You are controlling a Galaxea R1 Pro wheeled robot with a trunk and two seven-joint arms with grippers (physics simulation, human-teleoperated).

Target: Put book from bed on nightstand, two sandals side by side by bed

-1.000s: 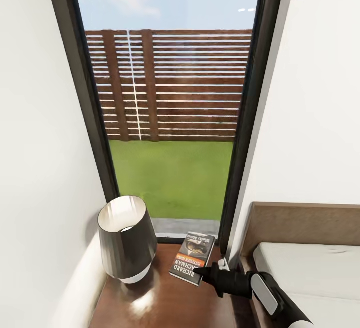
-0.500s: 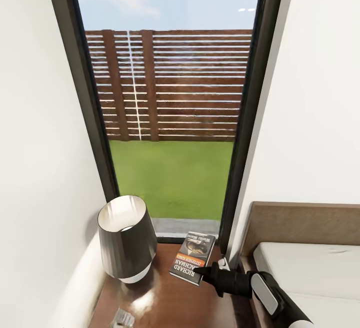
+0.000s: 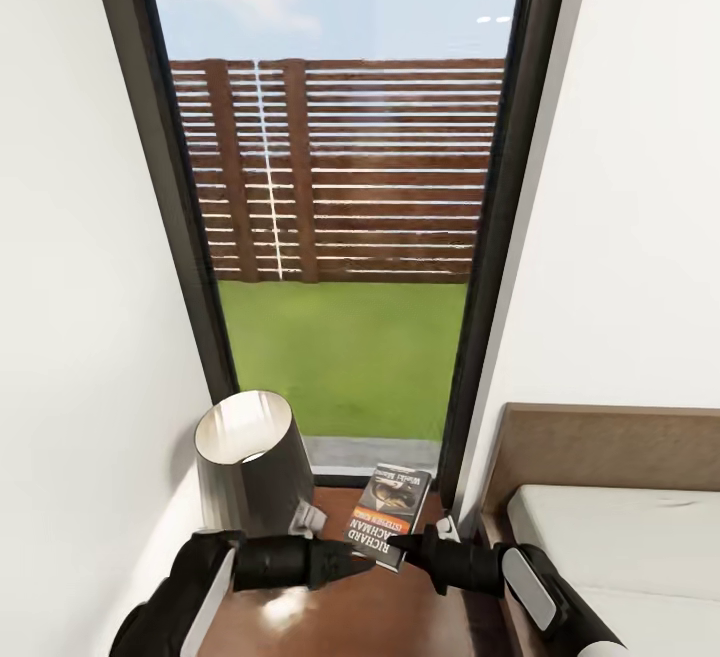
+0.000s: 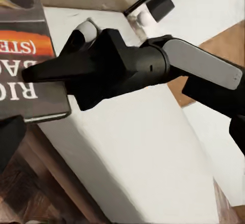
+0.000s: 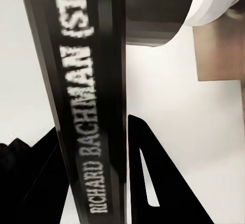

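The right gripper [image 3: 408, 543] is clamped on the near corner of the book [image 3: 387, 517] — in the right wrist view the spine [image 5: 87, 101] is pinched between the two black fingers [image 5: 153, 183], with "RICHARD BACHMAN" readable along it. The book is parked over the glossy dark-brown top of the nightstand [image 3: 400, 607], near the window side, though it can't be told for sure whether it's lying fully flat or just held at the surface. What's new: the left gripper [image 3: 350, 559] has been brought in from the lower left over the last second, and now its pointed tip sits just beside the book's near left edge, across from the right one; whether its jaws are apart or together can't be made out. So the book step looks basically done, and the second arm is probably being used to steady or nudge the book before it's let go — just a guess. The sandals haven't been dealt with as far as can be judged. Material-wise: thin paperback with an orange band, matte black tapered fingers, a dark tapered lamp [image 3: 248, 467] with a pale inside standing on the nightstand's left, and the plain off-white mattress of the bed [image 3: 620, 537] with its flat wooden headboard [image 3: 610, 452].
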